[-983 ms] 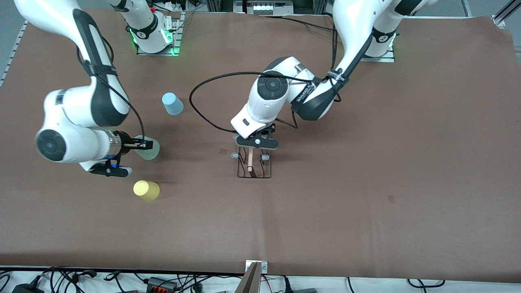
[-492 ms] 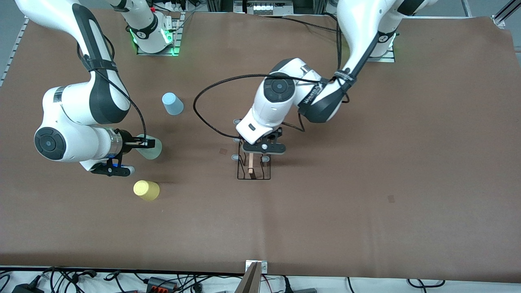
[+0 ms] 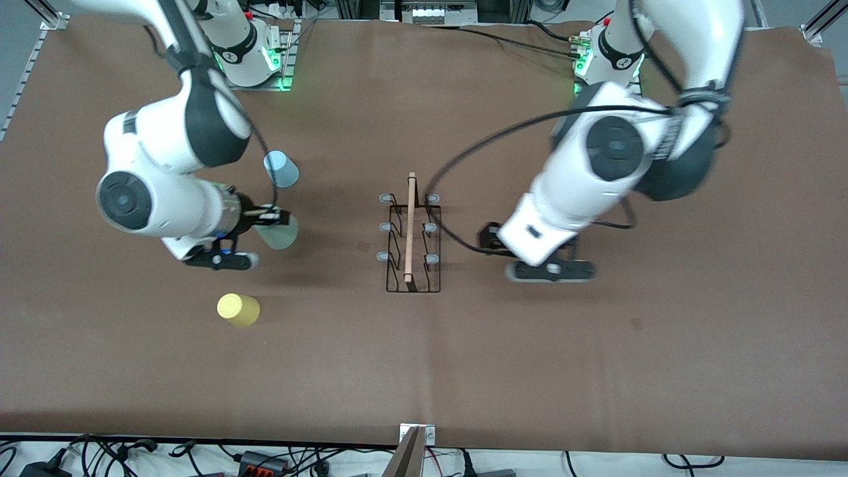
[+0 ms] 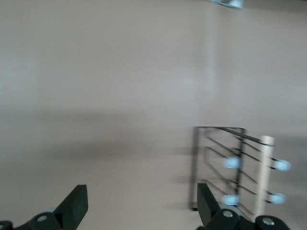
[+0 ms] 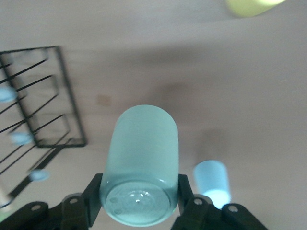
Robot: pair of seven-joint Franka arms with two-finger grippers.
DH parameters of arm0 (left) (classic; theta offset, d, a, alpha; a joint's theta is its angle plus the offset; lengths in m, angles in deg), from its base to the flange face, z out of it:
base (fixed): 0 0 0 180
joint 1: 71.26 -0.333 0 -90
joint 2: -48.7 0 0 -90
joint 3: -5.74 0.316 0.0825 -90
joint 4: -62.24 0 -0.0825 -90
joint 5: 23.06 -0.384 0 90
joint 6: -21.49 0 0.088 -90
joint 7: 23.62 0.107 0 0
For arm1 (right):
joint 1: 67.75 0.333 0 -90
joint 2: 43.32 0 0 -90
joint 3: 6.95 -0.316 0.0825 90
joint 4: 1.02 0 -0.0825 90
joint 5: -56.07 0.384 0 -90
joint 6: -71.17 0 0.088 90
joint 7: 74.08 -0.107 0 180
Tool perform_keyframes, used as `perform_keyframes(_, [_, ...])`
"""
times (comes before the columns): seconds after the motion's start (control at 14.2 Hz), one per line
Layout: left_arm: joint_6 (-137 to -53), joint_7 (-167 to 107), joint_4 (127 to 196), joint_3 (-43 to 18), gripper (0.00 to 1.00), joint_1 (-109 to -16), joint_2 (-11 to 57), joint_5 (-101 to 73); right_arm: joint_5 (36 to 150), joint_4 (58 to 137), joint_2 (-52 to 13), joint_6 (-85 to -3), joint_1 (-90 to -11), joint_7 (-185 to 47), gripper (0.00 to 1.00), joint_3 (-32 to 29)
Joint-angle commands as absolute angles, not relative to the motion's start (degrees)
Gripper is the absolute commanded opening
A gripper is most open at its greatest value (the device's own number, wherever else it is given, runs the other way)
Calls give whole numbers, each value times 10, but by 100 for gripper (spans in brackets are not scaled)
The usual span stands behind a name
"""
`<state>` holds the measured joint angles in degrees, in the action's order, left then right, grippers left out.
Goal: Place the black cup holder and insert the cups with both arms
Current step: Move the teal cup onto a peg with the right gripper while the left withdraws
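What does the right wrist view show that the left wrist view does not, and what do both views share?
Only the right wrist view shows the mint green cup gripped by the right end effector, the light blue cup standing on the table, and an edge of the yellow cup. Only the left wrist view shows the left end effector, open and empty above bare table. Both show the black cup holder with its pale-tipped pegs on the brown table.

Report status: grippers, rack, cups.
Left gripper open, over bare table beside black cup holder. Right gripper shut on mint cup. Holder standing, pegs empty. Path clear.
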<state>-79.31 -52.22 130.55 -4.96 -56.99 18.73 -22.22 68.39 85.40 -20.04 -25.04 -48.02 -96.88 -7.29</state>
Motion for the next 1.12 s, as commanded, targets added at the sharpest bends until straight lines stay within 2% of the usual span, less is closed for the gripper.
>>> perform_keyframes(0.0, [-729,-466,1320,-56,100,-660,239,-237,738,843,-202,-242,-429,-1059,25,-69])
perform_keyframes(0.21, [-675,-420,1322,-60,100,-733,268,-237,744,842,-195,-259,-369,-1137,25,-68])
perform_keyframes(0.42, [-627,-325,1325,-64,100,-807,279,-227,747,842,-174,-290,-348,-1168,25,-69])
perform_keyframes(0.7, [-615,-250,1333,-62,100,-832,284,-228,746,843,-157,-317,-323,-1197,25,-69])
perform_keyframes(0.91, [-566,-243,1330,-64,100,-878,361,-226,747,843,-151,-318,-321,-1198,25,-69])
perform_keyframes(1.05, [-563,-252,1335,-66,100,-874,363,-201,747,843,-143,-318,-317,-1198,25,-69])
